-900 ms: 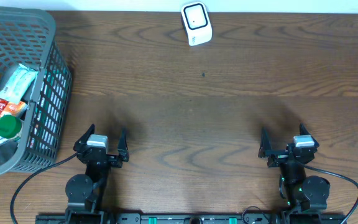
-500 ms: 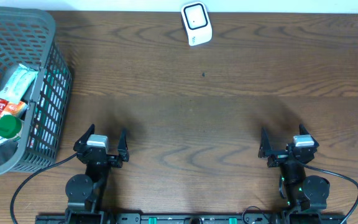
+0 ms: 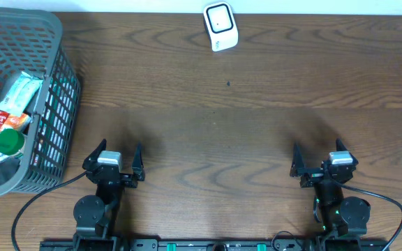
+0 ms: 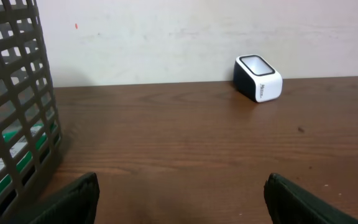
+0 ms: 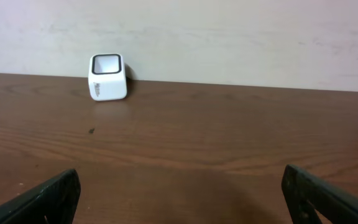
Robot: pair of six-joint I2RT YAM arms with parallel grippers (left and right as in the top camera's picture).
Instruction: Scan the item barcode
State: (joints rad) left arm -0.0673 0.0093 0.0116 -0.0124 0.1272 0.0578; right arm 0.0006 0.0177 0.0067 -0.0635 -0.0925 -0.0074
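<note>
Not started, by the look of it. Both arms sit at the 6 o'clock edge of the table (image 3: pixel 215 125), L gripper (image 3: pixel 117 155) toward 7, R gripper (image 3: pixel 317 157) toward 5. Both claws are spread wide apart w/ nothing held. Wrist views show only bare wood betw. the tips.

Items lie in the basket (image 3: pixel 60 111) at 9 o'clock, far left: white-green packets (image 3: pixel 21 93), a red packet (image 3: pixel 2 124), sth w/ a green cap (image 3: pixel 9 141). Can't tell which one is meant for scanning, and no barcode is readable from here. Basket is near L gripper, at its 10–11 o'clock, and well apart from R.

Scanner (image 3: pixel 220 26) stands at 12 o'clock by the back edge, window facing up and a bit forward, nothing in front of it.

Done: nothing, as far as can be seen. Left: reach into basket (L arm likeliest, my guess), grip an item, lift it out, carry it to 12 o'clock, turn the barcode to the window. All steps to go.
</note>
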